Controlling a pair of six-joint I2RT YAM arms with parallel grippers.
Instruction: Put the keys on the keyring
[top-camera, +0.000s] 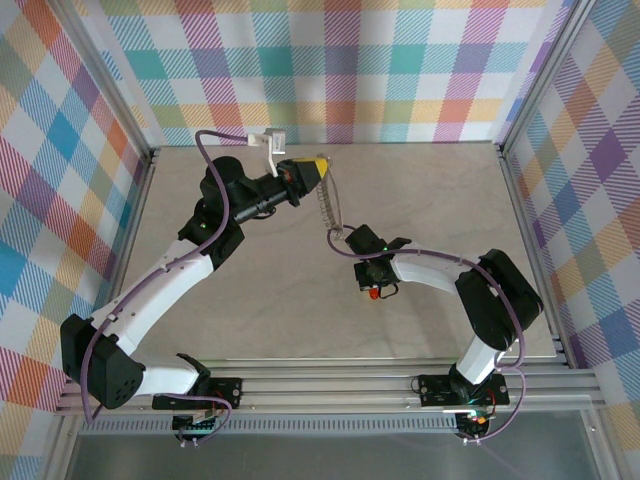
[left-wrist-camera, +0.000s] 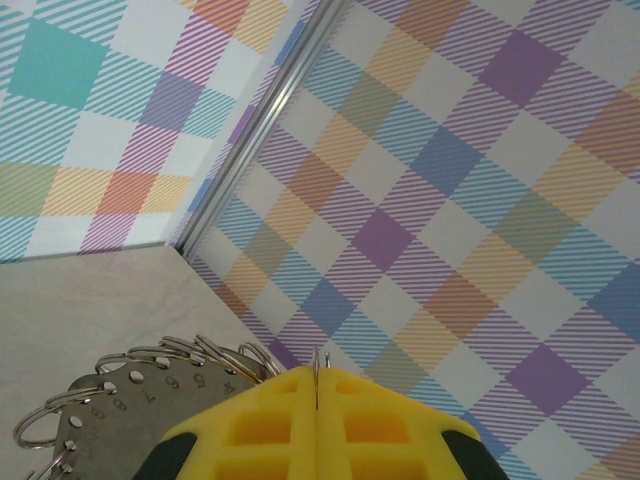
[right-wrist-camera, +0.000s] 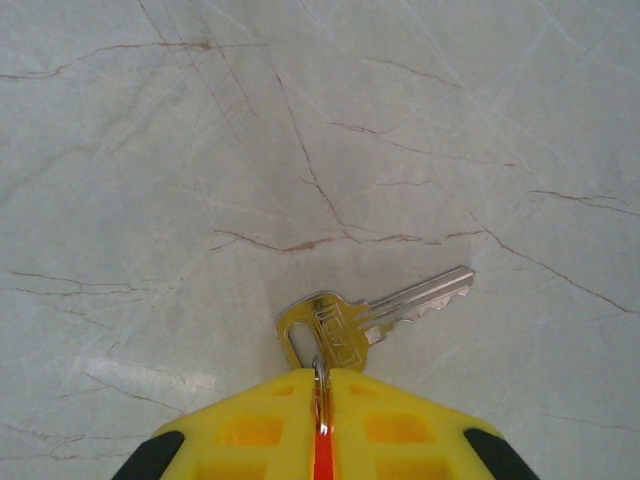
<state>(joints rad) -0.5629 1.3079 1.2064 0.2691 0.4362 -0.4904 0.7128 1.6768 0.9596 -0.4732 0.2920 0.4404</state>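
Observation:
My left gripper (top-camera: 322, 168) is raised at the back of the table. In the left wrist view its yellow fingers (left-wrist-camera: 250, 430) are shut on a thin wire loop of the keyring (left-wrist-camera: 317, 360). A string of silver rings (top-camera: 325, 208) hangs from it toward the right arm. My right gripper (top-camera: 372, 288) points down at mid-table. A silver key (right-wrist-camera: 362, 318) lies just past the right gripper (right-wrist-camera: 322, 378), which is partly open around a small ring threaded through the hole in the key's head. Something red (right-wrist-camera: 322, 450) shows between those fingers.
A grey metal plate (left-wrist-camera: 110, 415) stamped with numbers carries several wire rings beside the left fingers. The marbled tabletop (top-camera: 250, 300) is bounded by aluminium rails and checked walls. A white bracket (top-camera: 268, 143) sits on the left arm's wrist.

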